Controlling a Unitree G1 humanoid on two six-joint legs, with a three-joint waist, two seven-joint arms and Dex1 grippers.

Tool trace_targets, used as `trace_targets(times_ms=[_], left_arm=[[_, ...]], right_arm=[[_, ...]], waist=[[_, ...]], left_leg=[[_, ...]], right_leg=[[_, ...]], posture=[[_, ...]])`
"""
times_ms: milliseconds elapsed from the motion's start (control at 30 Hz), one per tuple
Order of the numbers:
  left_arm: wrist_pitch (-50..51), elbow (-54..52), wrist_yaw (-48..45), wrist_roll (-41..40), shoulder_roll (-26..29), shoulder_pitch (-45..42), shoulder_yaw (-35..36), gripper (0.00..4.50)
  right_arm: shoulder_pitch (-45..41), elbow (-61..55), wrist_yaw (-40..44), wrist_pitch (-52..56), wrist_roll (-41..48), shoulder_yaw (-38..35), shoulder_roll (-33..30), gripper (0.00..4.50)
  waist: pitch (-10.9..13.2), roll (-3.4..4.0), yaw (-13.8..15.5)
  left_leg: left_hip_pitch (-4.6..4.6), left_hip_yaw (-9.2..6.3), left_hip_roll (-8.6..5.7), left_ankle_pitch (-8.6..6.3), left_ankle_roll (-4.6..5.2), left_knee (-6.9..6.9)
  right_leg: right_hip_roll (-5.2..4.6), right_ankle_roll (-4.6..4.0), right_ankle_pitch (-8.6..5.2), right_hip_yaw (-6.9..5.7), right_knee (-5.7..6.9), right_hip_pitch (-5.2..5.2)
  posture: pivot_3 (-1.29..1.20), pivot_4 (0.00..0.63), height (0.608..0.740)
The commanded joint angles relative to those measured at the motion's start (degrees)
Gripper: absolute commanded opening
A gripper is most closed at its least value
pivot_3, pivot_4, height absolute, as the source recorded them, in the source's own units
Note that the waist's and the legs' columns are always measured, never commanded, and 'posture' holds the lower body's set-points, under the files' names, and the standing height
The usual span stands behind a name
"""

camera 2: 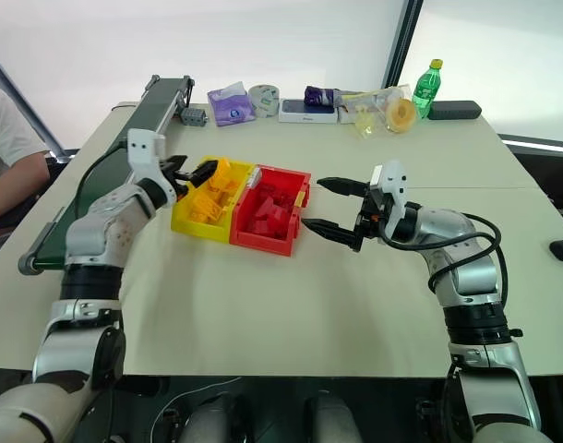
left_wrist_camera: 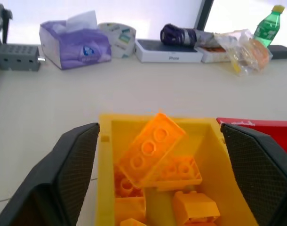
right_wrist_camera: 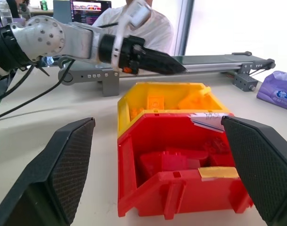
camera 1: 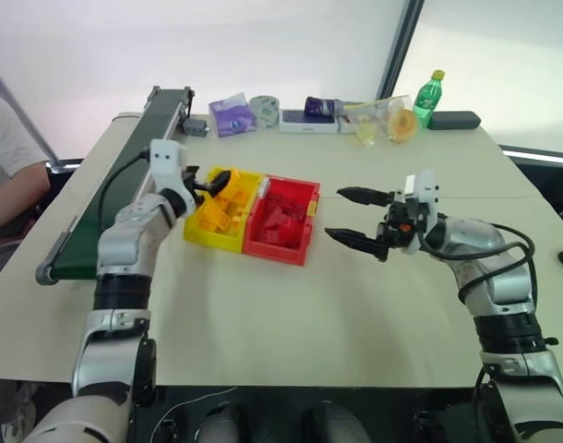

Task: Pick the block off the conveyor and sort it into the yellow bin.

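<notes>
The yellow bin (camera 1: 206,236) stands on the table, joined to a red bin (camera 1: 263,251) on its right. My left gripper (camera 1: 217,182) hovers open over the yellow bin's far end, its fingers (left_wrist_camera: 75,162) spread wide on either side. Between them the block (left_wrist_camera: 150,148), yellow-orange with studs, falls tilted towards other orange bricks inside the bin and touches neither finger. The conveyor (camera 1: 89,229), a dark-green belt, runs along the table's left edge beside my left arm. My right gripper (camera 1: 335,212) is open and empty, pointing at the red bin from the right.
Along the table's far edge stand a purple tissue pack (camera 1: 232,114), a tape roll (camera 1: 264,110), a white phone box (camera 1: 307,121), plastic bags and a green bottle (camera 1: 427,98). A person's arm (camera 1: 9,180) shows at the left. Red bricks (right_wrist_camera: 181,160) fill the red bin.
</notes>
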Motion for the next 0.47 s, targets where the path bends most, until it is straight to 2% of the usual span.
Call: trace_targets(times_ms=[33, 200, 267, 467], left_arm=[[0.7, -9.2, -1.9, -1.6, 4.9, 4.7, 4.1, 4.48], [5.1, -20.2, -6.5, -5.5, 13.4, 17.9, 10.4, 4.48], [6.8, -22.8, -9.7, -7.0, 17.6, 25.3, 15.3, 4.48], [6.3, -27.2, -13.8, -10.6, 21.0, 36.1, 24.8, 4.48]], right_arm=[[-0.8, -1.4, 0.3, -0.8, 0.7, -1.3, -0.4, 4.50], [-2.3, 0.9, 1.9, -1.4, 0.2, -0.9, -0.8, 4.50], [-3.1, 1.8, 2.6, -1.5, 0.1, -0.8, -1.0, 4.50], [-4.6, 4.0, 4.2, -2.1, -0.4, -0.3, -1.2, 4.50]], waist=[[0.0, 0.00, 0.0], [0.0, 0.01, -0.1], [0.0, 0.01, 0.1], [0.0, 0.01, 0.5]], left_leg=[[0.00, 0.00, 0.16, 0.00, -0.01, 0.00], [0.02, 0.03, 0.21, 0.01, -0.03, -0.03], [0.02, 0.01, 0.21, 0.01, -0.03, -0.01], [0.02, -0.06, 0.16, 0.00, -0.01, -0.02]], right_leg=[[-0.01, 0.00, 0.00, 0.01, 0.00, 0.00], [0.00, -0.01, 0.00, 0.04, 0.00, -0.01], [-0.01, -0.01, 0.00, 0.00, 0.00, 0.01], [-0.16, -0.03, -0.01, -0.09, -0.01, 0.06]], posture=[[0.00, 0.150, 0.740], [0.00, 0.150, 0.740], [0.00, 0.150, 0.740], [0.00, 0.150, 0.740]])
